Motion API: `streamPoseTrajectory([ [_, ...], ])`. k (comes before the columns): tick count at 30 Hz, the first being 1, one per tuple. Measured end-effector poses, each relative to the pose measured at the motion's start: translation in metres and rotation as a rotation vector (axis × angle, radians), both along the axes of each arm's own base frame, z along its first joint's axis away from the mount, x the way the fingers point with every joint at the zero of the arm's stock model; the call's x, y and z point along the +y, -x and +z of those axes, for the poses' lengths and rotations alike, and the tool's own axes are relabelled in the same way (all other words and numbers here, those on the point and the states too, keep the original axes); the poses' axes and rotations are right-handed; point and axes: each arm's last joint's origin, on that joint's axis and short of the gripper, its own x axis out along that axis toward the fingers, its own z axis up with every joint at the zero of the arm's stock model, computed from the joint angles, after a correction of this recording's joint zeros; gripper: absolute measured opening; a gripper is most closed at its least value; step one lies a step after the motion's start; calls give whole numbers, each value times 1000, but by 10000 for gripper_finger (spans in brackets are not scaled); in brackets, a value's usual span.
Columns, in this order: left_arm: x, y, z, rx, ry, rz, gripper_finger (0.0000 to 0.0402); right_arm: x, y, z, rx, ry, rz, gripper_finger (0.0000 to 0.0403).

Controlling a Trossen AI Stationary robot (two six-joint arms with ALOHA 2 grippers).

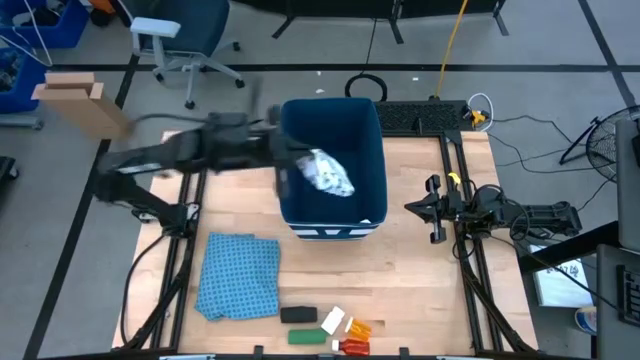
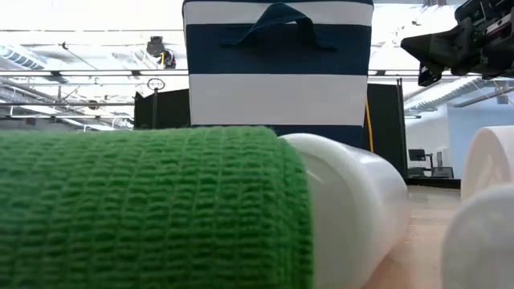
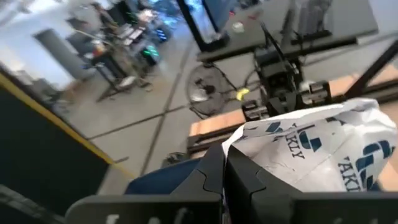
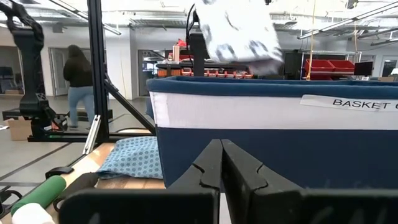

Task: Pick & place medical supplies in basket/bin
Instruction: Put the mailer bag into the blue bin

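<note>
Left gripper (image 1: 300,163) has its jaws pinched tight on the white printed packet (image 1: 328,173), and it hangs over the open mouth of the blue bin (image 1: 371,128), not down inside yet — the right wrist view shows the packet (image 4: 239,31) clear above the rim. Carried that high, I'd say it's lined up for a drop, so letting go looks like the next call. Over on the other side, the right gripper (image 1: 436,209) waits beside the bin's wall, jaws pressed together on nothing, parked out of the way. The rest of the supplies sit in a cluster at the near edge of the table: a black oblong (image 1: 298,315), a green roll (image 1: 306,337), a white piece (image 1: 332,321) and small orange and red tubes (image 1: 355,338), all well apart from the bin and not yet picked. A blue patterned cloth (image 1: 238,275) lies flat just beside them. The surface is pale wooden tabletop (image 1: 420,290) in a dark frame. Beyond, an office chair (image 1: 178,45), a cardboard box (image 1: 78,100), and a person (image 4: 78,78) standing far back in the room.
</note>
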Motion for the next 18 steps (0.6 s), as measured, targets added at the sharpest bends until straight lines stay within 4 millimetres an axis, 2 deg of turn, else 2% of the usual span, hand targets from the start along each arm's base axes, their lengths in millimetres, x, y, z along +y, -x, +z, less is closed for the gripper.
streamPoseTrajectory([
  [4,30,-37,-35,118,25,-42,0,0,0,0,0,0,0,0],
  [7,54,-54,-57,177,60,-34,0,0,0,0,0,1,0,0],
  [10,69,-73,-81,218,100,-60,0,0,0,0,0,9,-2,0],
  [14,76,-99,-115,272,139,-114,0,0,0,0,0,20,-4,0],
  [18,69,-114,-135,299,180,-222,0,0,0,0,0,30,-6,0],
])
